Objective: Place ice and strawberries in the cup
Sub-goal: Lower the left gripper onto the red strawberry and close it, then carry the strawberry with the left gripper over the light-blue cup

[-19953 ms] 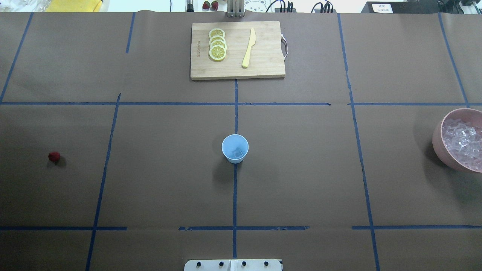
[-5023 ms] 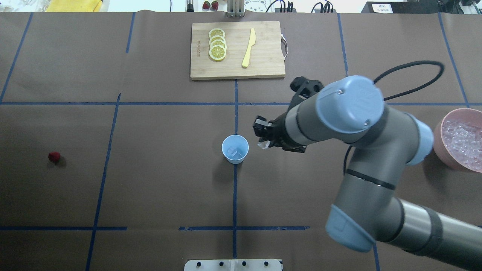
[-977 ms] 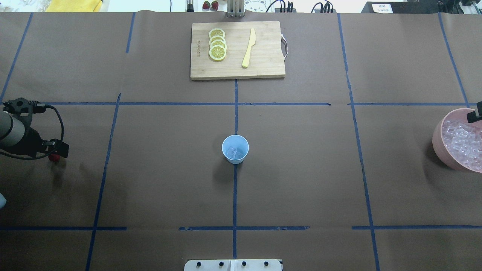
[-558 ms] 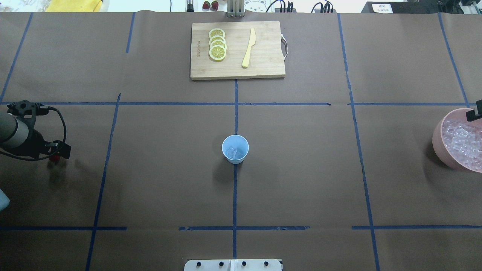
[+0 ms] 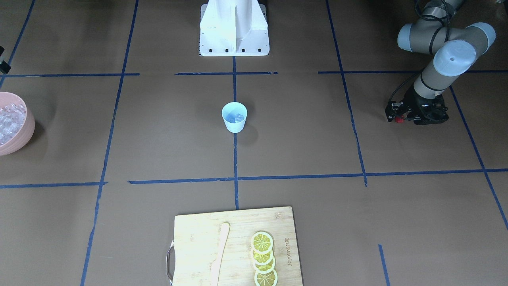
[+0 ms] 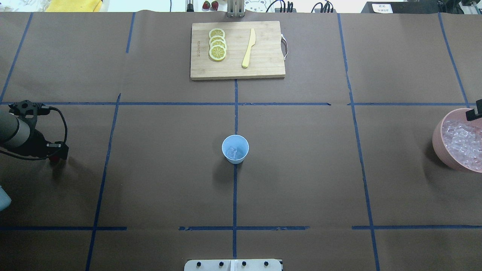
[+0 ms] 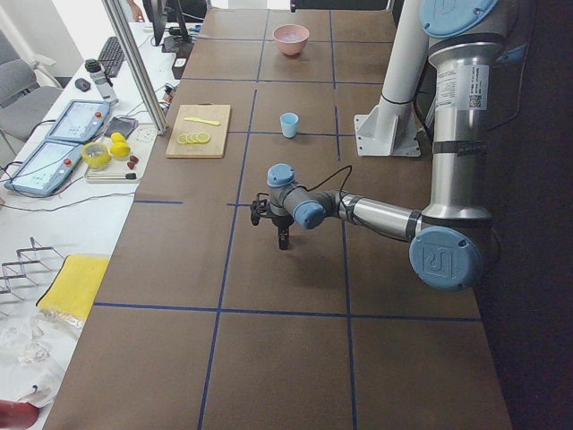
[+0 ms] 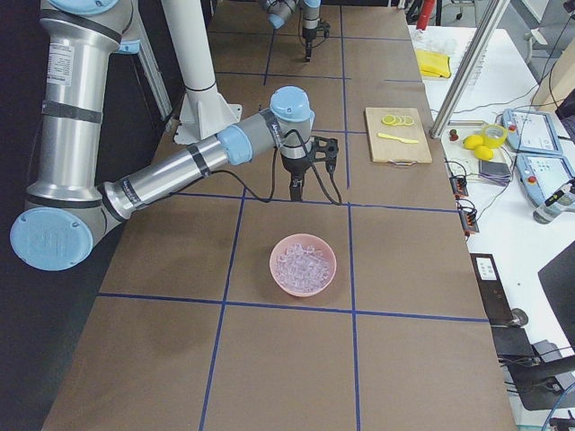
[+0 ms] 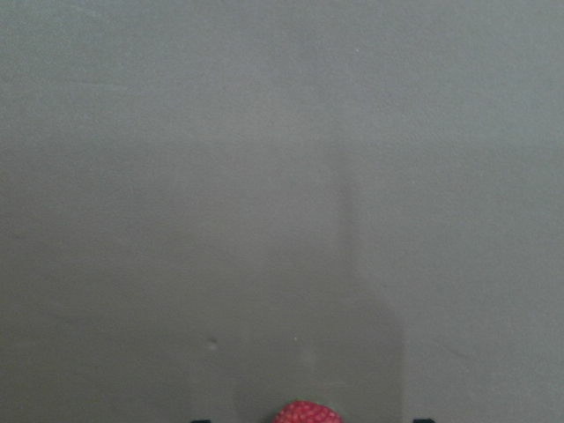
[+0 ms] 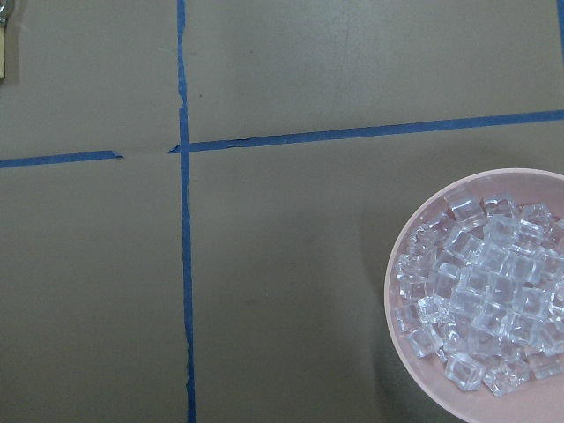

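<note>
The left gripper point(image 5: 397, 116) is down at the table point(image 6: 158, 180) near its left edge. Its jaws are spread to either side of the berry point(image 9: 304, 412), which lies on the paper between them. In the wrist view both fingertips stand clear of it.

The right gripper point(image 8: 296, 187) hangs above the table near the pink bowl point(image 6: 437, 143); I cannot tell whether it is spread or closed. The bowl sits at the right edge, heaped with cubes point(image 10: 480, 291).

The cup point(image 5: 234, 126) stands upright at the table's middle, with ice point(image 6: 232, 152) at its bottom.

A board point(image 6: 263, 67) lies at the middle of the far edge, carrying lemon slices point(image 6: 217, 47) and a knife point(image 6: 249, 48).
</note>
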You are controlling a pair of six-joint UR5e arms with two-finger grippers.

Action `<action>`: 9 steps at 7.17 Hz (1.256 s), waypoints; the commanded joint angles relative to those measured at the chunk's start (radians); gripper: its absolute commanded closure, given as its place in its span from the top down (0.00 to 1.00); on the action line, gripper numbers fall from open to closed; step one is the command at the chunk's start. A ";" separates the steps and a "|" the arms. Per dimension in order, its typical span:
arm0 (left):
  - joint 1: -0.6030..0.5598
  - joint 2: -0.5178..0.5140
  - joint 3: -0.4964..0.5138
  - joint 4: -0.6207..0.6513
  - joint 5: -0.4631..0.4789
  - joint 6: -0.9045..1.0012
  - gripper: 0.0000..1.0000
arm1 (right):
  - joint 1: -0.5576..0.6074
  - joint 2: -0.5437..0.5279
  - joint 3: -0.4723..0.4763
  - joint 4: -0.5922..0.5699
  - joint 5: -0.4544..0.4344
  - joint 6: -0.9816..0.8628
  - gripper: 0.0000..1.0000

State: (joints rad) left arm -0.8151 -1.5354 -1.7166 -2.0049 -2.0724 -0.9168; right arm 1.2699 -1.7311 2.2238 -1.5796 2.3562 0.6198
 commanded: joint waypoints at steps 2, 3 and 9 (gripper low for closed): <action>-0.001 -0.003 -0.029 0.003 -0.012 -0.010 0.00 | -0.001 -0.001 0.002 0.003 -0.002 0.002 0.99; -0.001 -0.031 -0.094 0.015 -0.020 -0.061 0.00 | 0.000 -0.001 0.007 0.004 0.000 0.002 0.99; 0.242 -0.571 -0.140 0.181 -0.028 -0.656 0.00 | 0.005 -0.010 0.010 0.006 0.000 0.000 0.99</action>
State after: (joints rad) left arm -0.6443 -1.9737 -1.8732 -1.8771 -2.1617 -1.4753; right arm 1.2740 -1.7406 2.2332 -1.5741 2.3557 0.6198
